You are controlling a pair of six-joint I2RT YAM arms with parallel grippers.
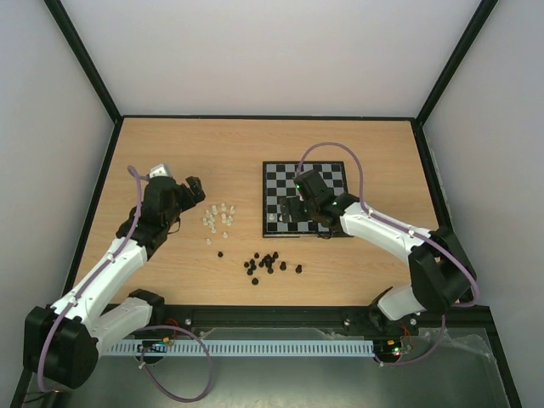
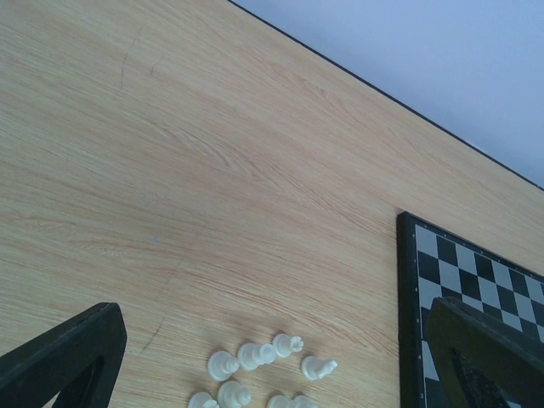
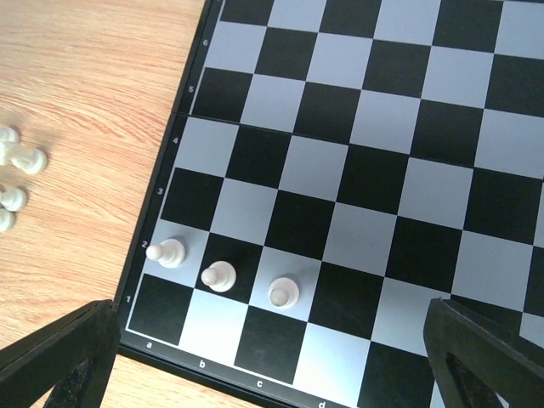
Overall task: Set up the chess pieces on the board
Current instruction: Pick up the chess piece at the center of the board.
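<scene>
The right gripper (image 1: 293,210) hangs with its jaws spread wide, above the near-left corner of the board (image 3: 399,170). Three white pawns (image 3: 219,276) stand side by side just ahead of its fingers, each on its own square. The left gripper (image 1: 197,191) is wide open too, and the loose white pieces (image 2: 255,355) lie on the table (image 1: 170,153) just ahead of it, between it and the board.
</scene>
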